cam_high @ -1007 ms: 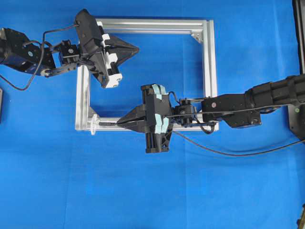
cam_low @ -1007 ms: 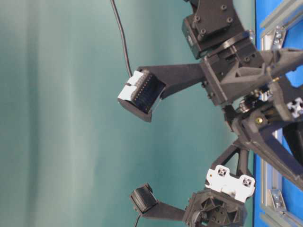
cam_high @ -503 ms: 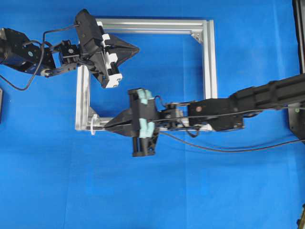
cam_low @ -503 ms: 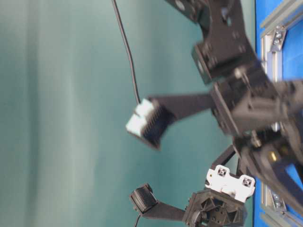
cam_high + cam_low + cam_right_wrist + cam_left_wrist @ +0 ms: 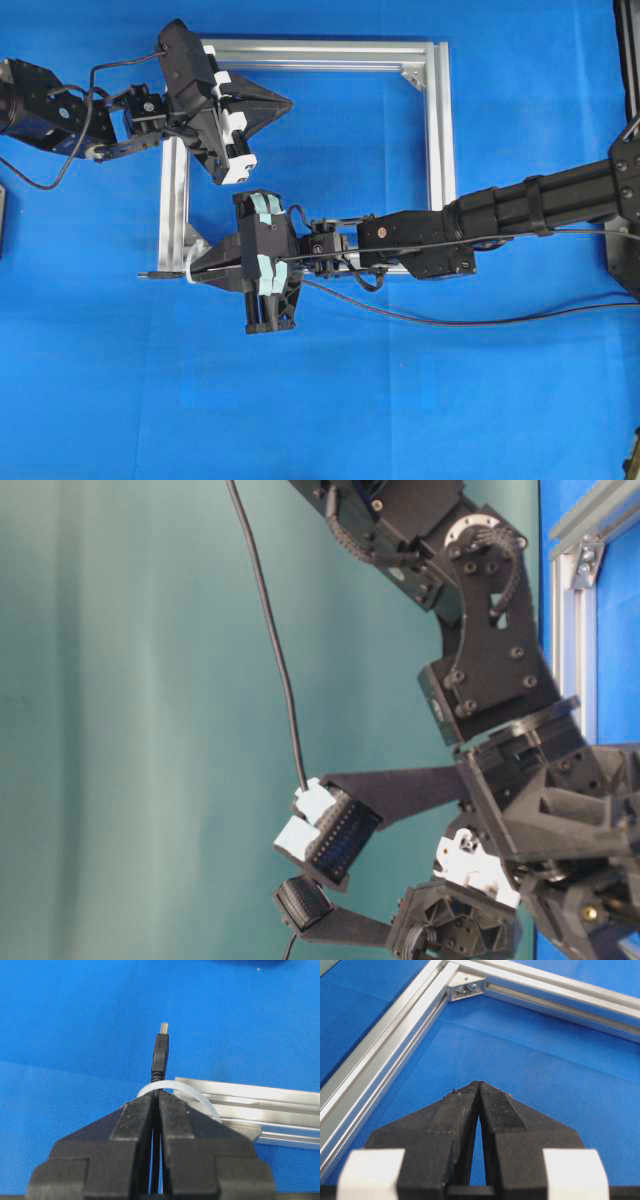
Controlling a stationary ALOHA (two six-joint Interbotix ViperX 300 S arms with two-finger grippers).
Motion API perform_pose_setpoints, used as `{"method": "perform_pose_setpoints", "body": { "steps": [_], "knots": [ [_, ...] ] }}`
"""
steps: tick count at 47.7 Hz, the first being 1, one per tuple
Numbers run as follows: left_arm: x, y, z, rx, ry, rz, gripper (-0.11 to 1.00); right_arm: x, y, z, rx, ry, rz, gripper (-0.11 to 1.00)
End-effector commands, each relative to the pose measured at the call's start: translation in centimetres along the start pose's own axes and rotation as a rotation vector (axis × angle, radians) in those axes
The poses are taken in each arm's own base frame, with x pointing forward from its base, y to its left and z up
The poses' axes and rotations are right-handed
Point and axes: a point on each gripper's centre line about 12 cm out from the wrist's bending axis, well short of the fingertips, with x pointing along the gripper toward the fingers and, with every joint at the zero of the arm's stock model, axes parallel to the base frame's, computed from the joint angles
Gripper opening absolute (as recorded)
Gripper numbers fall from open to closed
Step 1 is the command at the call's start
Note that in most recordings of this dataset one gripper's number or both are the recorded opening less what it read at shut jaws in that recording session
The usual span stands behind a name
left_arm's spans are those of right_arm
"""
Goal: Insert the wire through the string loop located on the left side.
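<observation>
Where overhead blurs, right-wrist: wire (image 5: 160, 1057) through string loop (image 5: 175, 1087).

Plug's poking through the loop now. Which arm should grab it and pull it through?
Probably the left. The right gripper is shut on the wire behind the string loop; the left gripper is shut, empty, over the frame nearby.

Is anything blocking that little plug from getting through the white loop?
Nothing visible does. The right gripper holds the wire just behind its plug, and the plug already pokes out beyond the string loop over bare blue table, clear of the aluminium frame.
</observation>
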Motion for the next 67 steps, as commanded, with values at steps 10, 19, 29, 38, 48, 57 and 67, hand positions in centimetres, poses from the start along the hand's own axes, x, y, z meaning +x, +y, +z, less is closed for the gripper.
{"method": "perform_pose_setpoints", "body": {
  "steps": [10, 19, 29, 38, 48, 57, 67],
  "knots": [
    [-1.7, 0.1, 1.1, 0.001, -0.034, -0.002, 0.00, -0.1, 0.2, 1.7, -0.002, -0.041, 0.005, 0.00],
    [-5.1, 0.7, -0.3, 0.001, -0.005, 0.010, 0.00, -0.1, 0.2, 1.8, -0.003, -0.042, 0.006, 0.00],
    [-9.5, 0.6, -1.8, 0.006, 0.014, -0.004, 0.00, -0.1, 0.2, 1.8, -0.003, -0.042, 0.006, 0.00],
    [-12.4, 0.6, -2.7, 0.012, 0.021, -0.017, 0.00, -0.1, 0.2, 1.7, -0.003, -0.041, 0.006, 0.00],
    [-14.3, 0.7, -3.2, 0.010, 0.015, -0.019, 0.00, -0.1, 0.2, 1.8, -0.003, -0.044, 0.007, 0.00],
    [-14.3, -0.2, -3.6, 0.027, 0.044, -0.060, 0.00, -0.1, 0.2, 1.8, -0.003, -0.044, 0.007, 0.00],
    [-15.0, -4.3, -4.0, 0.086, 0.049, -0.236, 0.00, -0.1, 0.2, 1.7, -0.003, -0.042, 0.006, 0.00]
  ]
}}
